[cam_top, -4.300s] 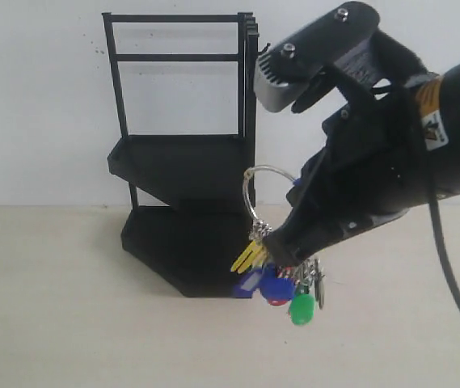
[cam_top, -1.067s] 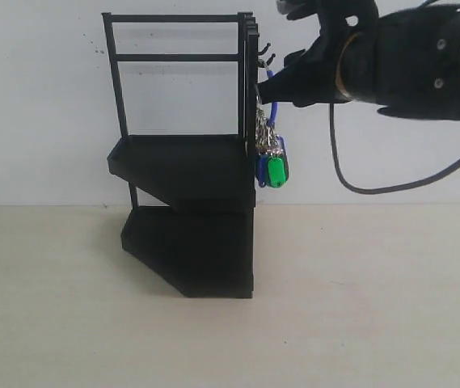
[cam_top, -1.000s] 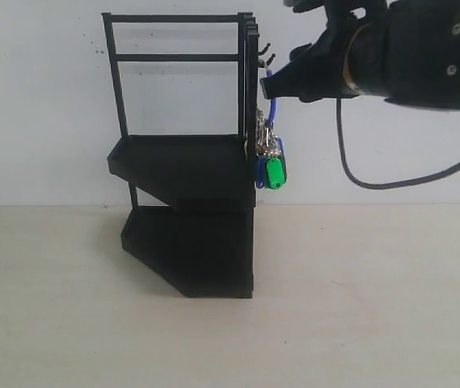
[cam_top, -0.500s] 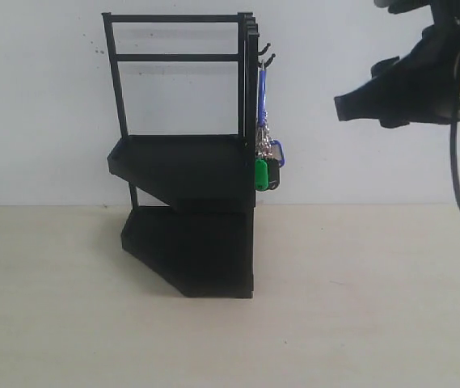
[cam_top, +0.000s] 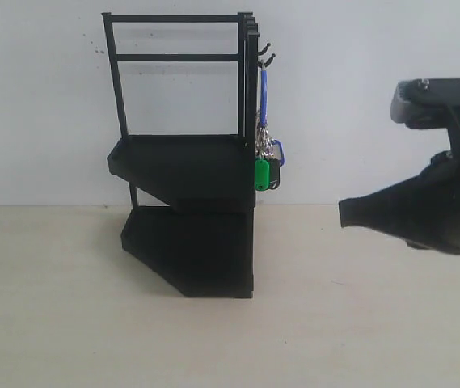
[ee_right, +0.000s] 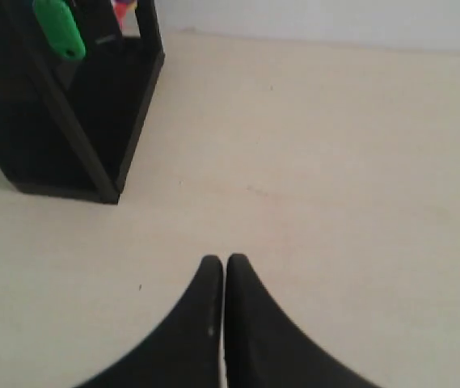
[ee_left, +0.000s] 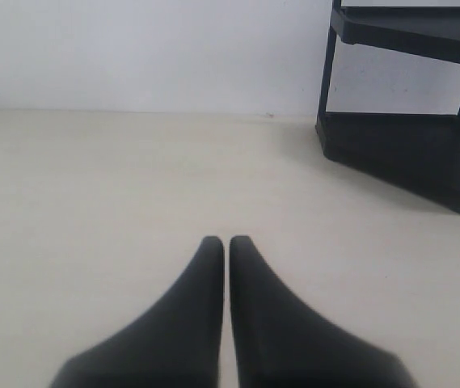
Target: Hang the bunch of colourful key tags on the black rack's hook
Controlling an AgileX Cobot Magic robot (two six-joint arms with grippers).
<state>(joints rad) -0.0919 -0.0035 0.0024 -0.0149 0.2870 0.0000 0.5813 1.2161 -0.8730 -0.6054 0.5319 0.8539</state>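
The black rack (cam_top: pixel 189 162) stands on the pale table against the white wall. The colourful key tag bunch (cam_top: pixel 266 166) hangs by its blue loop from a small hook (cam_top: pixel 267 58) on the rack's right side, green tag lowest. My right gripper (cam_top: pixel 344 214) is shut and empty, off to the right of the rack and lower than the hook. In the right wrist view the right gripper (ee_right: pixel 224 262) points at bare table, with the green tag (ee_right: pixel 60 28) and rack (ee_right: pixel 68 121) beyond. My left gripper (ee_left: pixel 226 242) is shut with nothing held; it is out of the exterior view.
The pale table (cam_top: pixel 335 323) spreads in front of and to both sides of the rack. A white wall (cam_top: pixel 359 97) stands right behind it. In the left wrist view the rack's base (ee_left: pixel 407 149) sits some way off.
The right gripper let go of the blue loop, leaving the bunch on the hook. It then drew back to the right and dropped lower. The bunch swung and settled against the rack.
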